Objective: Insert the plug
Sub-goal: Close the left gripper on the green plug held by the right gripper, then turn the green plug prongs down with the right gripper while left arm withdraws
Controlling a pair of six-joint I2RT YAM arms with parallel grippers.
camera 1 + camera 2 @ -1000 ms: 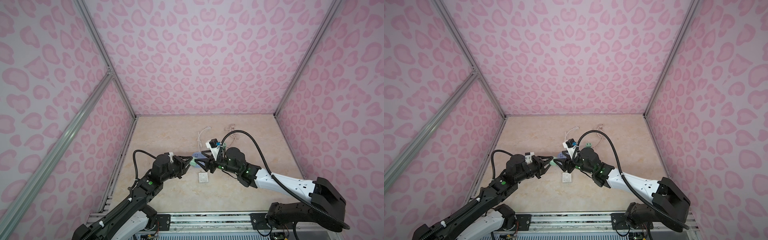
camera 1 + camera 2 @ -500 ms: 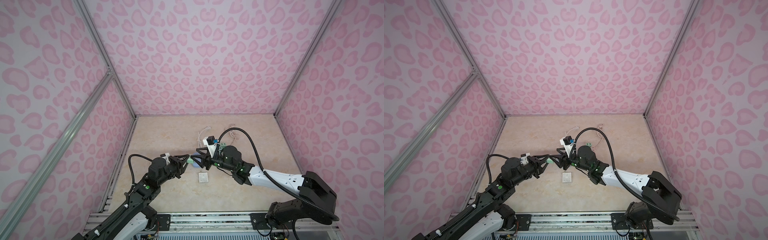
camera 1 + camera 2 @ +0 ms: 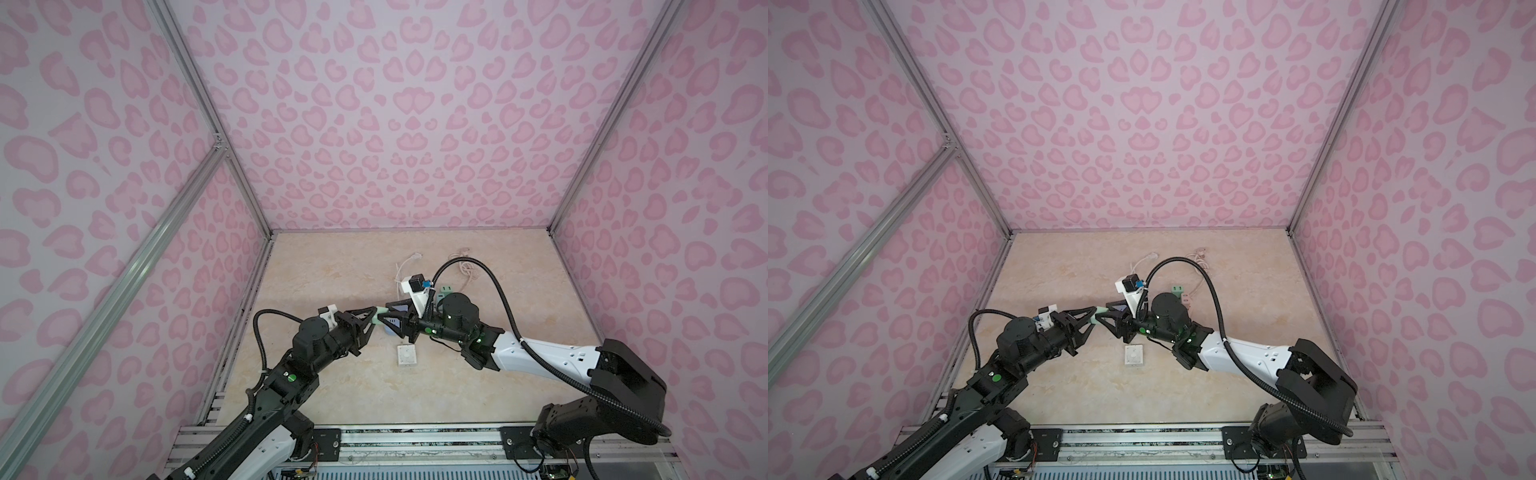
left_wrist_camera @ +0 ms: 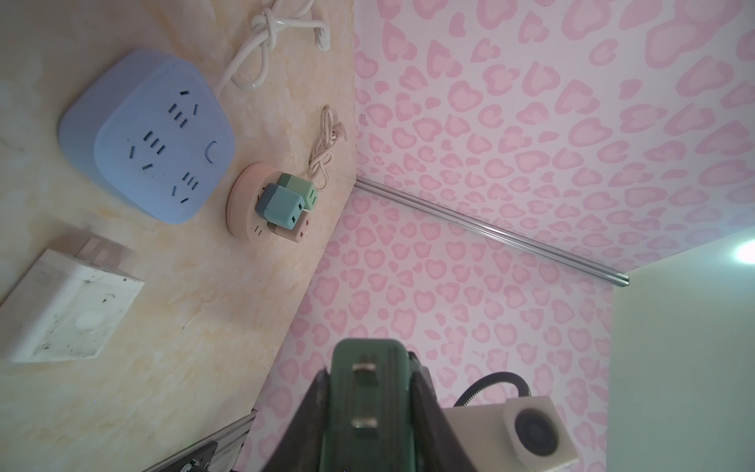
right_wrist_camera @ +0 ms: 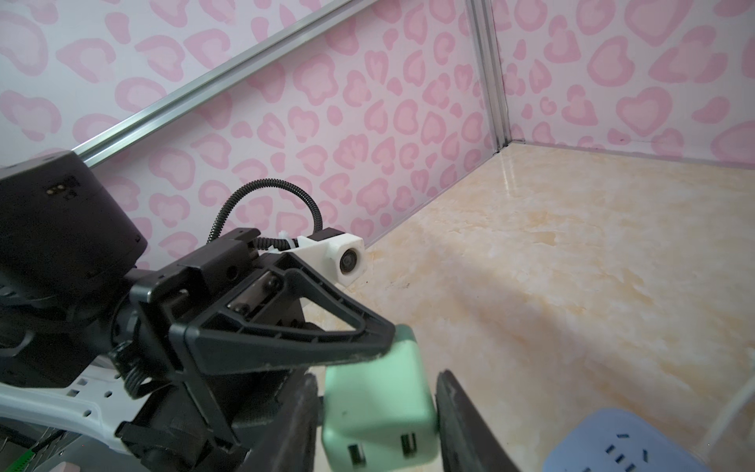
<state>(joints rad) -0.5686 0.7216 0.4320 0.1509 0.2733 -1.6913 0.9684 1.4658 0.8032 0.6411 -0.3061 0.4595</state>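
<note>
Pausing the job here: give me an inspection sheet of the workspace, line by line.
Surface: beige marble-look tabletop; no damage seen.
Job's things: green plug held above the table; blue power strip, slots empty.
Clutter: white square box; round pink socket with teal adapter and green adapter plugged in.
Grippers: left gripper shut on the plug; right gripper jaws flank it, grip unclear.
Cables: white cord and beige cord, both knotted.
Surroundings: pink heart-print walls, metal frame.

Mint-green cube plug (image 5: 376, 400), 2 prongs, 2 USB ports, aloft near the blue socket block (image 4: 147, 139).
</note>
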